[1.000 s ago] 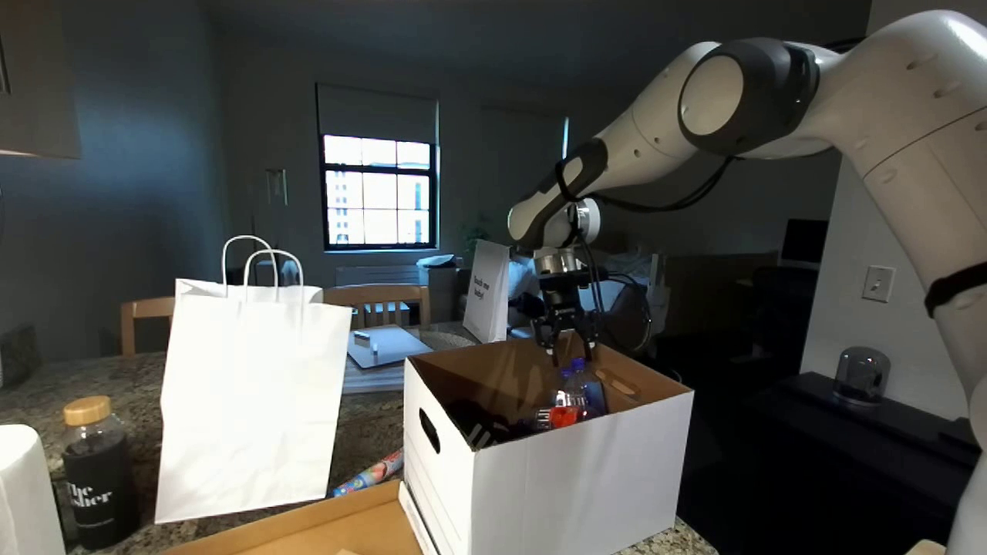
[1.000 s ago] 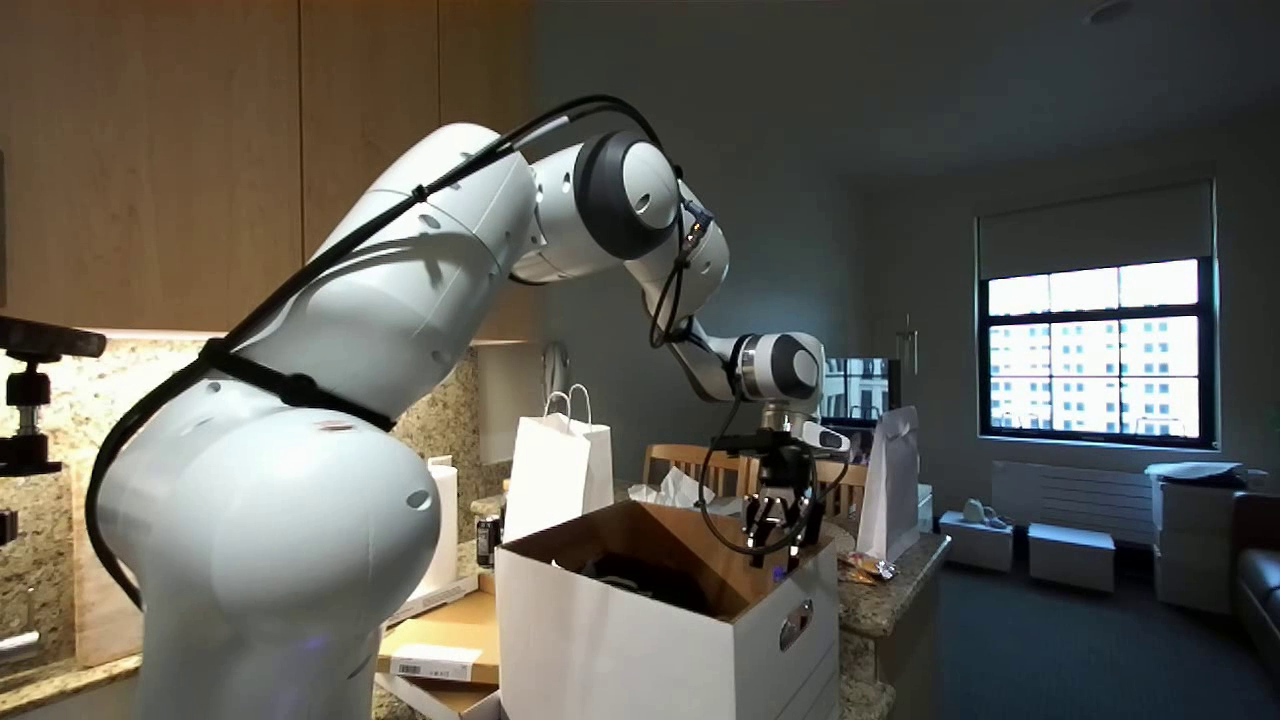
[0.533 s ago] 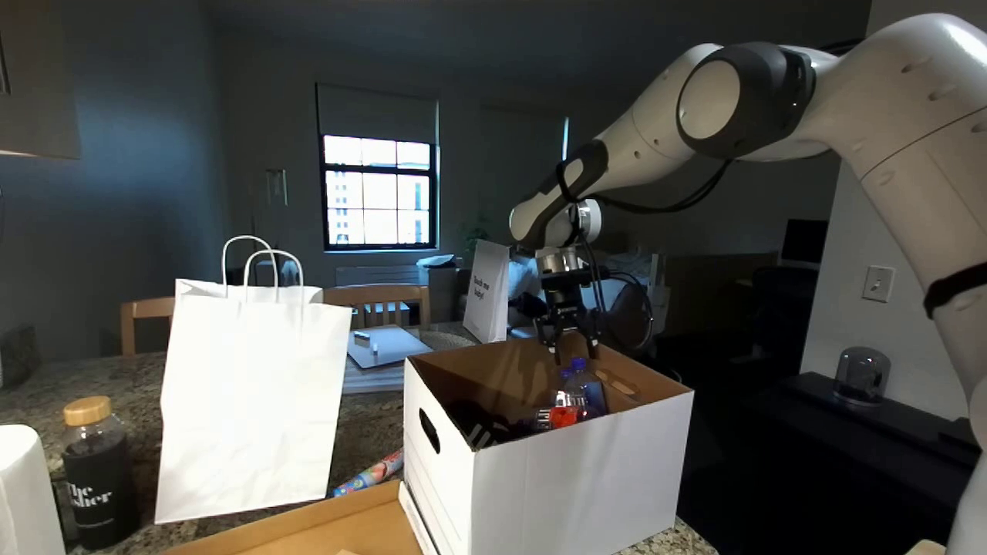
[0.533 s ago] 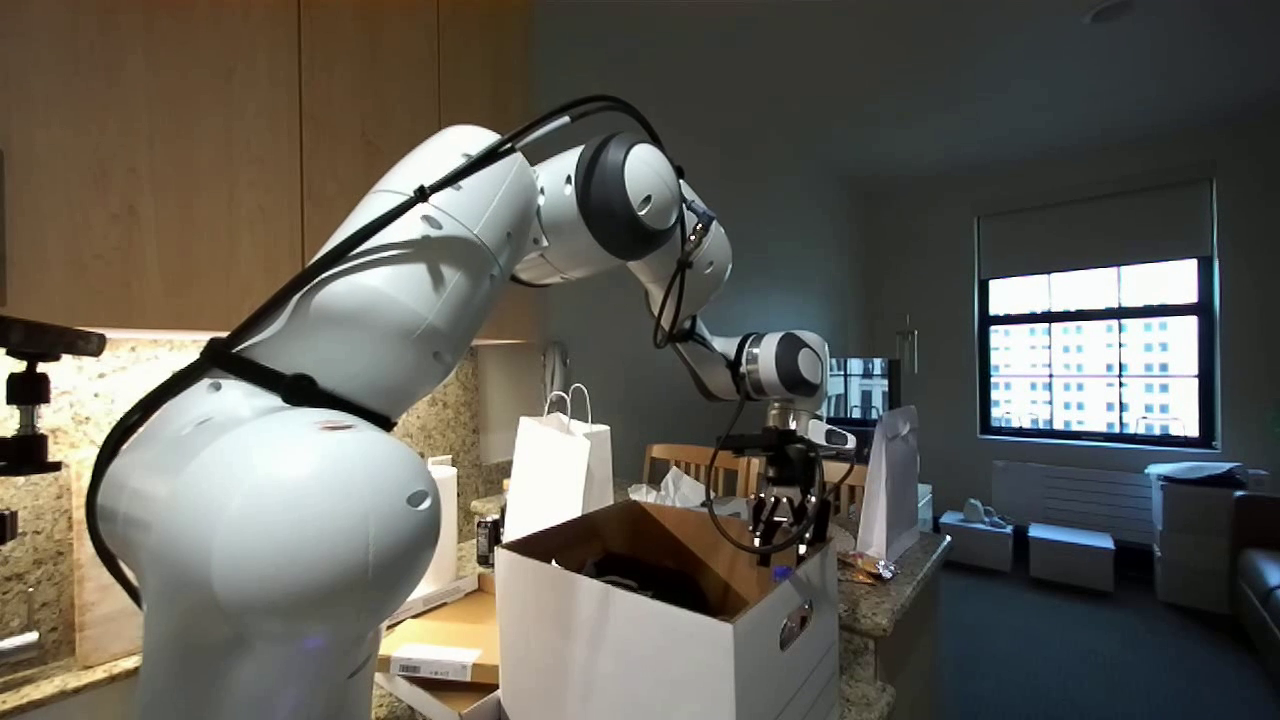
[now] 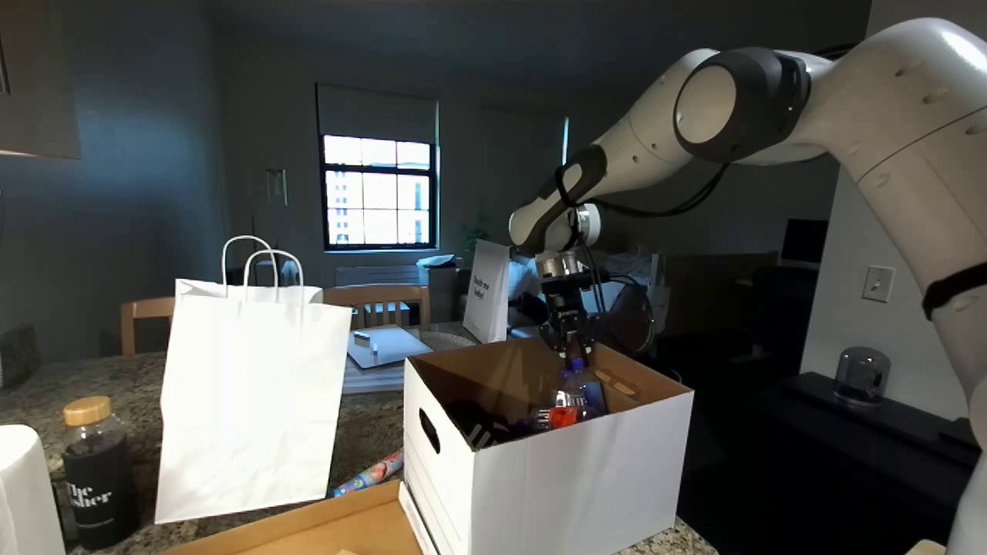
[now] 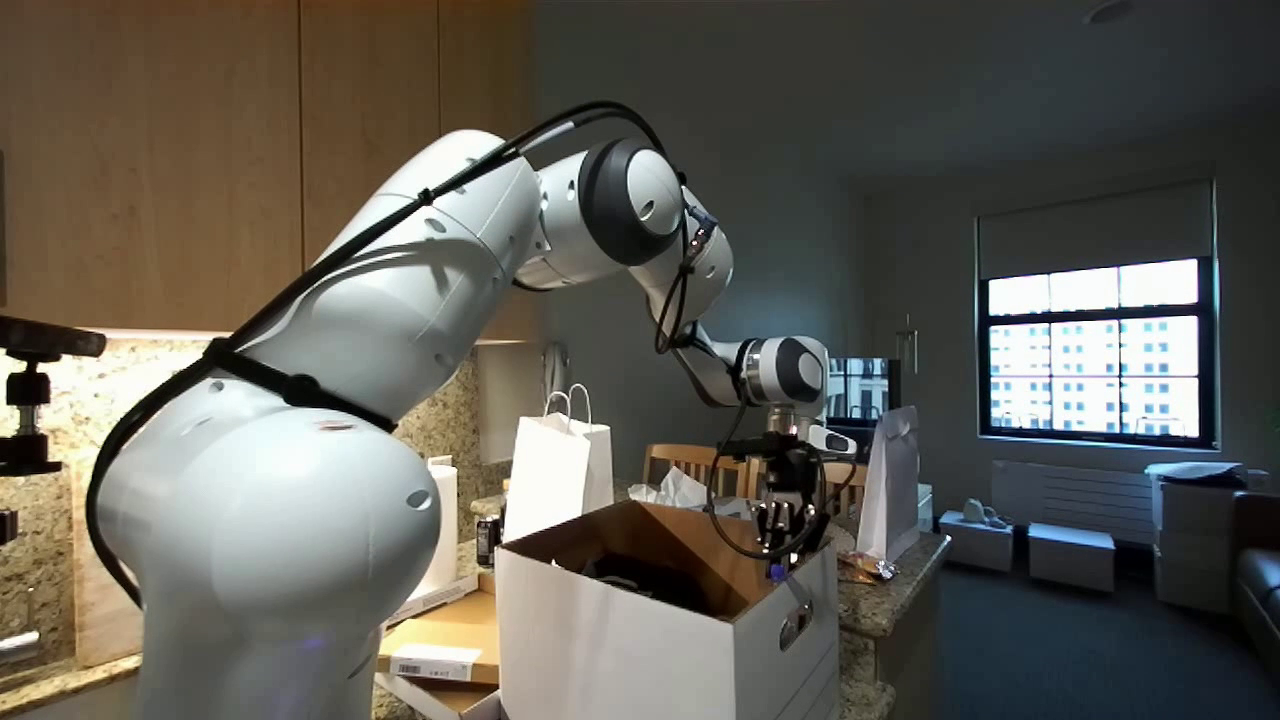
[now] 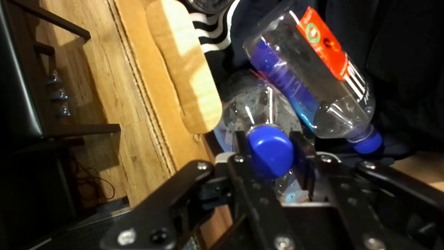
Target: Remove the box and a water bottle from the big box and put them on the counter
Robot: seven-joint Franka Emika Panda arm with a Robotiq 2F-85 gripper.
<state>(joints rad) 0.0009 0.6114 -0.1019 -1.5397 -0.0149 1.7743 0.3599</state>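
The big box (image 5: 570,493) stands with its top uncovered in both exterior views. Inside, near its end wall, an upright water bottle (image 7: 256,104) has its blue cap (image 7: 270,151) between my fingertips. My gripper (image 7: 270,140) points down into the box, and its two pads (image 7: 300,146) press the cap from both sides. A second clear bottle (image 7: 305,69), with a red-and-blue label and blue cap, lies slanted right beside it. The box named in the task is hidden or out of view. Speckled stone counter (image 6: 880,600) shows around the big box.
Dark striped cloth (image 7: 215,31) lies inside the big box. A brown hand-hole flap (image 7: 187,69) sticks in at its wall. Around it are a cardboard lid (image 5: 331,524), a white paper bag (image 5: 254,401), a dark jar (image 5: 96,470) and a white printed bag (image 5: 487,293).
The gripper's fingers have come together around the upright bottle's blue cap. The arm has sunk slightly. The big box and the bottles stand about where they were.
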